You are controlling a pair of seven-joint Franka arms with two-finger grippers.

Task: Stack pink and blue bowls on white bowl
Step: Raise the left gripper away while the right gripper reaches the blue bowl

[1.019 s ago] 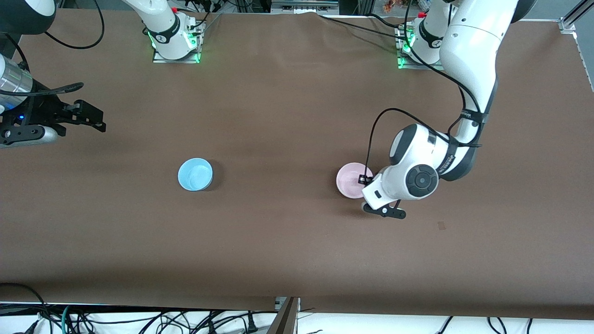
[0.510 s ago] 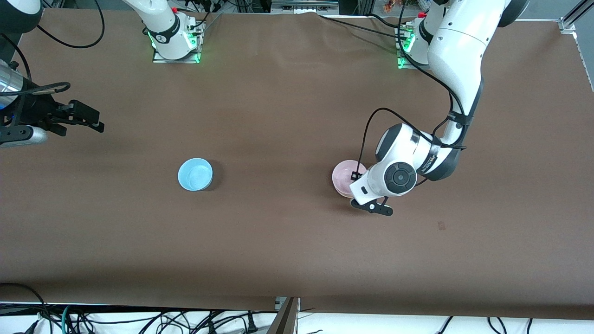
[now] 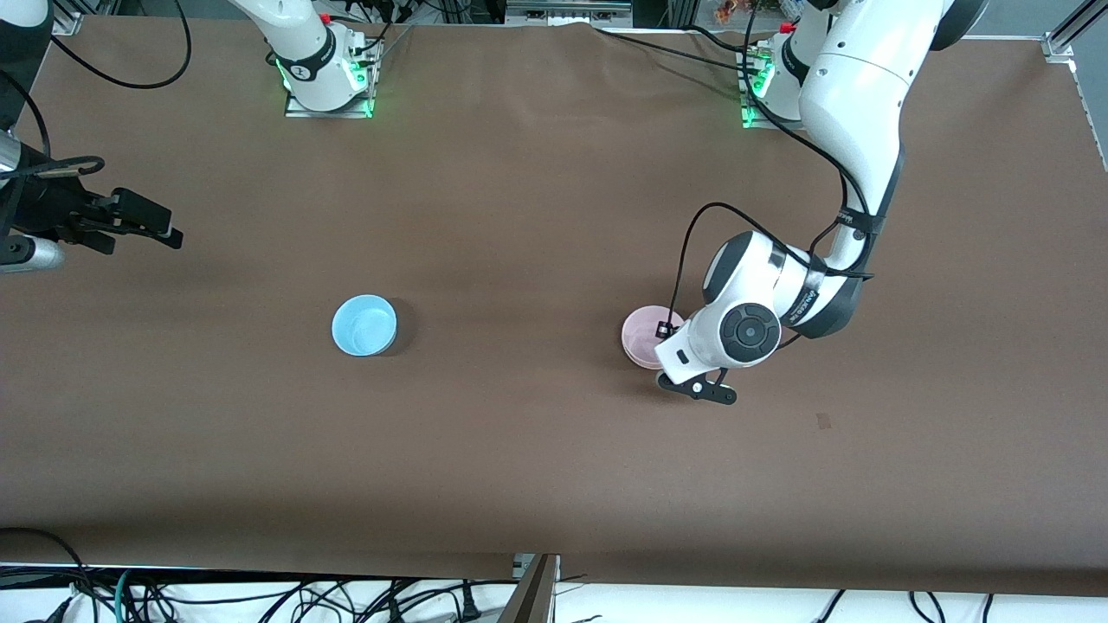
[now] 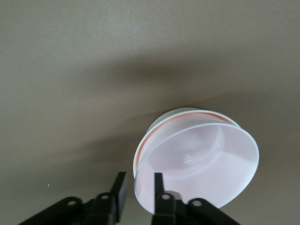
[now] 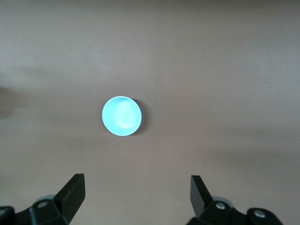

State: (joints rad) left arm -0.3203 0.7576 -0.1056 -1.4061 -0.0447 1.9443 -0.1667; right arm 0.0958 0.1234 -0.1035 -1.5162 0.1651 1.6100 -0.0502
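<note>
Pink bowl [image 4: 197, 161], nested in a white bowl [image 4: 161, 123] toward the left arm's end of the table, its rim straddled by the left gripper [image 4: 139, 188] with the fingers parted a little, whether they pinch the rim or stand just clear being unclear. Blue bowl [image 3: 364, 324], alone toward the right arm's end, well apart from the pair; right gripper [image 5: 136, 192], spread wide and empty, waits high over that end. Risk: a rising finger may drag the rim, tipping or unseating the pink bowl.
</note>
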